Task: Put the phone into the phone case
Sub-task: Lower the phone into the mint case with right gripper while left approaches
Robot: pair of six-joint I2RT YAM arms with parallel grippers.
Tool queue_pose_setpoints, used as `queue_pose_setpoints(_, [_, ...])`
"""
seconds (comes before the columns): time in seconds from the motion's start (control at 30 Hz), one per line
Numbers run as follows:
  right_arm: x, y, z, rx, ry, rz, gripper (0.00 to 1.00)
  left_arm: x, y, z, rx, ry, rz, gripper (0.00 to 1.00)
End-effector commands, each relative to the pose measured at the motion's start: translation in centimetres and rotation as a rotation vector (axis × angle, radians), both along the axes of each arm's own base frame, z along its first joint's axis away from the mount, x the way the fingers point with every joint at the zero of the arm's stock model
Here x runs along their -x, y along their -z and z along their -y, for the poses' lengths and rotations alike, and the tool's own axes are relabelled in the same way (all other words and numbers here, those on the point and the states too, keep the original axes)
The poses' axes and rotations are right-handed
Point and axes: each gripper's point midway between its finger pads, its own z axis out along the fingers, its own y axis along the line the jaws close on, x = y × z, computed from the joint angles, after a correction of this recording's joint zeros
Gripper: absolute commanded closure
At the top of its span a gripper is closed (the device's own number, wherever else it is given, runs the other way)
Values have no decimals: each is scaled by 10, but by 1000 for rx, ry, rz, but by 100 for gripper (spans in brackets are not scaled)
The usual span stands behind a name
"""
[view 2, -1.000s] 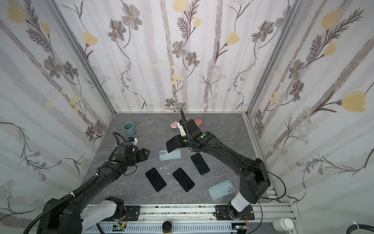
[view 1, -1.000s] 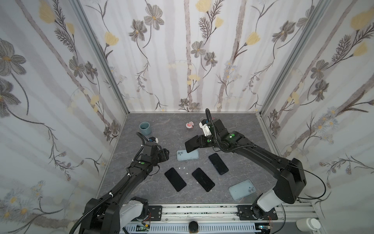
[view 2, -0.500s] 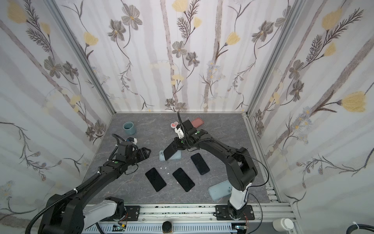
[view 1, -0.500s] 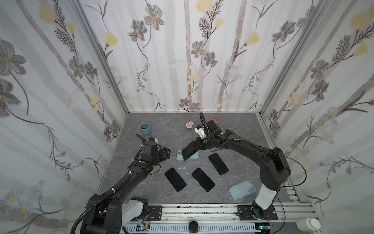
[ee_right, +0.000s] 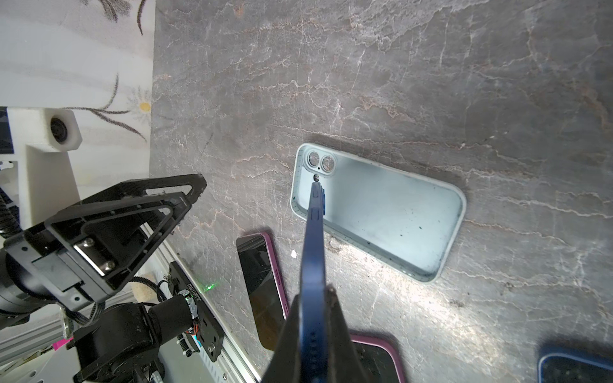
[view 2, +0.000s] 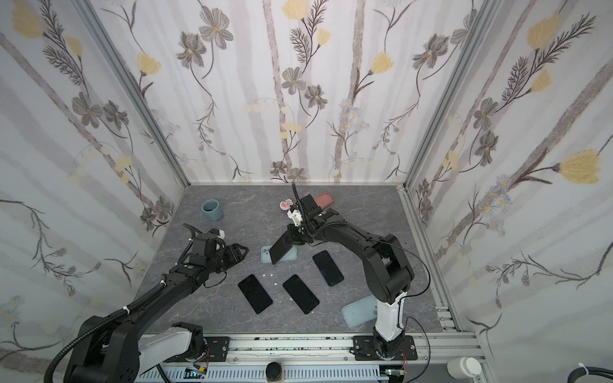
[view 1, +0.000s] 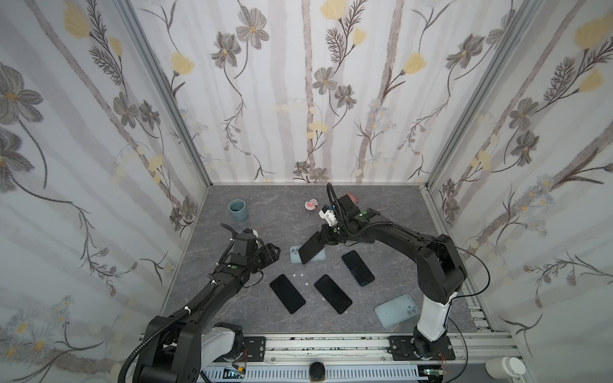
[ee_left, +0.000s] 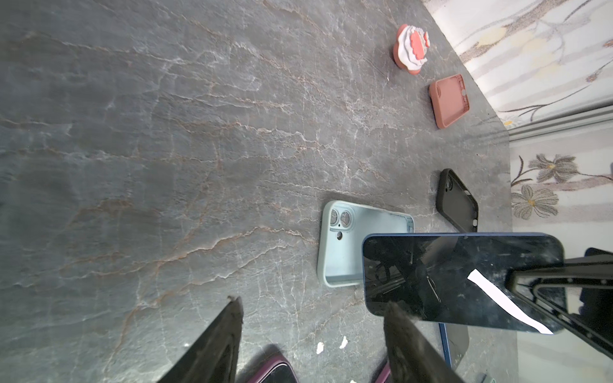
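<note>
On grey table (view 1: 265,212), right gripper (view 1: 326,239) pinches phone (view 1: 310,251) slanting down to case (ee_right: 391,212); left gripper (view 1: 272,255) gapes empty.

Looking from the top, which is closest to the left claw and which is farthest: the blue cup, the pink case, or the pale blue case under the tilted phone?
From the left claw:
1. pale blue case, right beside it, mid-table.
2. blue cup, back left.
3. pink case, far back, right of middle.
</note>
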Motion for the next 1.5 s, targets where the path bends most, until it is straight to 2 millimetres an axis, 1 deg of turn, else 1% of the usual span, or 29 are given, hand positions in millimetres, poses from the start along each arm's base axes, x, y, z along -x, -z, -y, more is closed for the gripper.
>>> queue_pose_setpoints(0.0, [5, 1, -5, -26, -38, -15, 100, -3, -11, 8, 51, 18, 26, 36])
queue_pose_setpoints(0.07, [6, 7, -6, -23, -43, -29, 100, -2, -12, 11, 70, 29, 23, 37])
queue_pose_setpoints(0.17, [8, 12, -12, -38, -55, -48, 100, 1, -7, 13, 100, 22, 11, 38])
queue_pose_setpoints(0.23, [8, 13, -16, -47, -68, -61, 100, 2, -4, 16, 132, 16, 7, 38])
queue_pose_setpoints(0.3, [5, 8, -18, -53, -67, -52, 100, 1, -3, 18, 158, 10, 15, 39])
queue_pose_setpoints(0.47, [-4, -2, -19, -65, -43, -25, 100, -9, -8, 23, 173, 20, 43, 41])
queue_pose_setpoints(0.6, [-9, 0, -19, -87, -7, -32, 100, -21, -8, 26, 147, 49, 51, 43])
queue_pose_setpoints(0.8, [-18, 0, -24, -134, 34, -47, 100, -31, 4, 37, 156, 93, 23, 45])
queue_pose_setpoints(0.97, [-24, -1, -27, -179, 64, -56, 100, -33, 14, 51, 174, 137, -13, 46])
queue_pose_setpoints(1.2, [-24, 14, -20, -184, 104, -81, 100, -32, 25, 74, 179, 198, -48, 47])
queue_pose_setpoints(1.4, [-17, 25, -15, -191, 114, -106, 100, -28, 34, 83, 189, 215, -78, 48])
queue_pose_setpoints(1.47, [-17, 26, -12, -197, 122, -106, 100, -27, 33, 85, 194, 219, -75, 49])
